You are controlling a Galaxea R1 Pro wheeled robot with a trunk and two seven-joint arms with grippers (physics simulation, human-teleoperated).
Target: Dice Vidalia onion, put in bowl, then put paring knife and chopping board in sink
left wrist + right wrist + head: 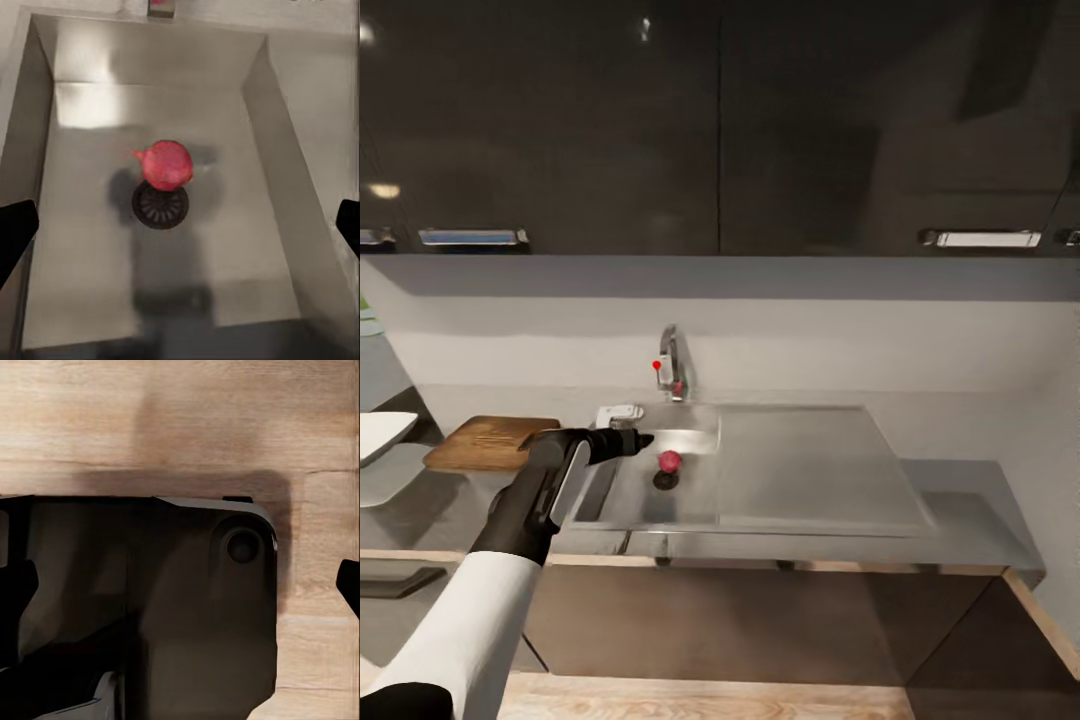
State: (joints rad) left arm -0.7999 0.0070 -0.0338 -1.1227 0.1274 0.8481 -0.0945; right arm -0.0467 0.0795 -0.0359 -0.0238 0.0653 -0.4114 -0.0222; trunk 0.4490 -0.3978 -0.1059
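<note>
One small, roundish pink-red Vidalia onion (670, 461) is seen in the head view, resting in the rectangular stainless-steel sink (695, 505) beside the round drain (665, 481). The left gripper (643, 440) is held over the basin, just short of the onion and above it. Behind the gripper, the rectangular brown wooden chopping board (490, 443) lies on the smooth grey countertop (980, 520), and a shallow white bowl (380, 435) is cut by the frame edge beyond it. A chrome curved tap (672, 362) with a red knob stands at the far side of the basin, and dark wall cabinets (720, 120) hang above a pale wall.

In the left wrist view, the onion (166, 164) sits ahead of the gripper, roughly centred between the two dark fingertips (15, 232), which are spread wide apart with nothing between them. The onion touches the rim of the drain (160, 205).

For a sound pick, the gripper should be lowered straight down so that the bulb's widest part lies between the pads; closing should be gentle, since a round bulb on smooth steel is likely to roll.

In the right wrist view, the right gripper's fingertips (16, 585) are likewise spread and empty, over a dark robot part (172, 607) and a pale wooden floor (180, 420).
</note>
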